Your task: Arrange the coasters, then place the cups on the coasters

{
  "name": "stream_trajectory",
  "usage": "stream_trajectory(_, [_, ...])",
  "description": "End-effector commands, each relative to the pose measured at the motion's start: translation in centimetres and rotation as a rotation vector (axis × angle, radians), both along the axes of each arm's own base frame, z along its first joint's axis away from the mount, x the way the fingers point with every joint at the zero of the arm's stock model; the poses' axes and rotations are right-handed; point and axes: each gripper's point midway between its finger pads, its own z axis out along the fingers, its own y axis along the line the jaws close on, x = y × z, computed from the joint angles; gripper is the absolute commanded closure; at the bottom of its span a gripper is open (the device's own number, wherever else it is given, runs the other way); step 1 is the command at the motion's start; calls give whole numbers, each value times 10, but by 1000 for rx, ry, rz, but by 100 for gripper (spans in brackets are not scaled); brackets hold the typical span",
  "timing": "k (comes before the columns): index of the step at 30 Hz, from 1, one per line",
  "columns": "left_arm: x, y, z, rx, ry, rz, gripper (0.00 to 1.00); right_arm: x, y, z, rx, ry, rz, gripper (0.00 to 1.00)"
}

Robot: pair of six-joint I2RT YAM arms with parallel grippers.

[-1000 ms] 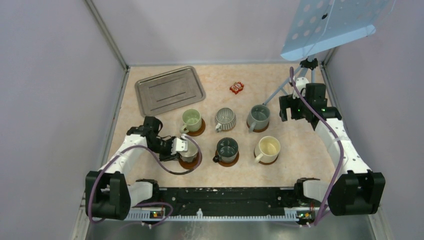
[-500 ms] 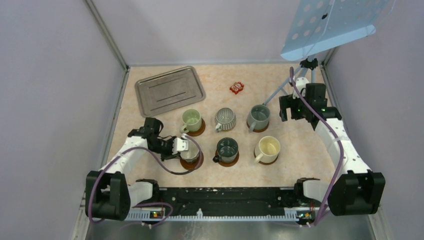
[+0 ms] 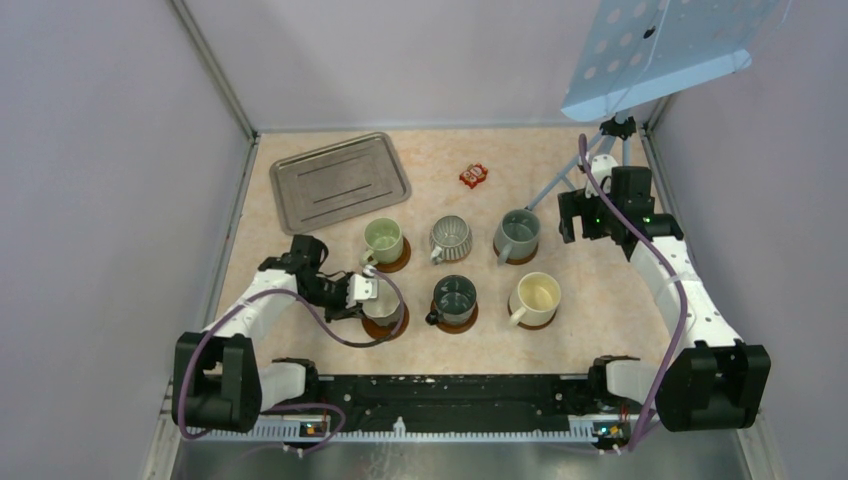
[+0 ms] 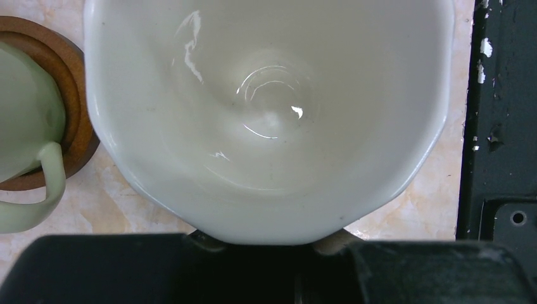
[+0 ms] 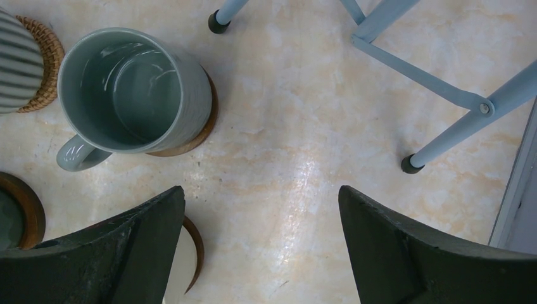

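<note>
Step in hand: the last of 6 cups, the white cup, is being set on its coaster (image 3: 370, 328) at the near-left corner of the 2 rows. I judge this the closing step of the task.
Cup position: it is over that coaster, with a brown crescent showing on its near-left side. I cannot tell whether it rests fully on the coaster or hangs just above it.
Left gripper (image 3: 365, 291): it is at the cup's left rim. The wrist view is filled by the white bowl and the tips are hidden under the housing, so I cannot tell whether it is clenched on the wall or has let go.
Right gripper (image 5: 261, 193): it is released, with fingers wide apart over the bare table (image 5: 304, 158) and nothing between them. It is near the grey-blue cup (image 5: 126, 88).
Other cups: the pale green cup (image 4: 25, 114), ribbed grey cup (image 3: 451, 238), dark grey-green cup (image 3: 455, 296) and cream cup (image 3: 537, 295) each stand on a coaster, as does the grey-blue cup.
Next move calls for: confirming that the cup is seated and roughly centred, then freeing the rim and lifting straight up, clear of the pale green cup just beside it.
Change from the earlier frame: the left gripper and the white cup have crept slightly rightward and nearer. The right arm and the other 5 cups are unchanged.
</note>
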Motion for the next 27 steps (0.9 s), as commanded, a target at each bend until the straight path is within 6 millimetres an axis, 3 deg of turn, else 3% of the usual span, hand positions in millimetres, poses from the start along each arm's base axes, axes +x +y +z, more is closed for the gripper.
stream_trajectory(1, [-1, -7, 2, -37, -13, -12, 100, 8, -1, 10, -7, -49, 13, 10])
stream_trajectory(5, [1, 3, 1, 26, -7, 5, 98, 9, 0, 9, -9, -46, 15, 10])
stream_trajectory(8, [0, 4, 5, 35, -12, -13, 85, 9, 0, 8, -7, -47, 16, 10])
stream_trajectory(13, [-8, 6, 9, 48, -9, -52, 72, 10, 0, 6, -4, -46, 14, 10])
stream_trajectory(17, [-13, 9, 10, 62, -10, -63, 45, 9, -1, 6, -9, -49, 10, 10])
stream_trajectory(20, [-13, 10, 10, 65, -10, -59, 34, 8, -1, 5, -7, -48, 11, 10])
stream_trajectory(27, [-10, 14, 19, 87, -3, -33, 27, 8, -1, 6, -4, -48, 7, 10])
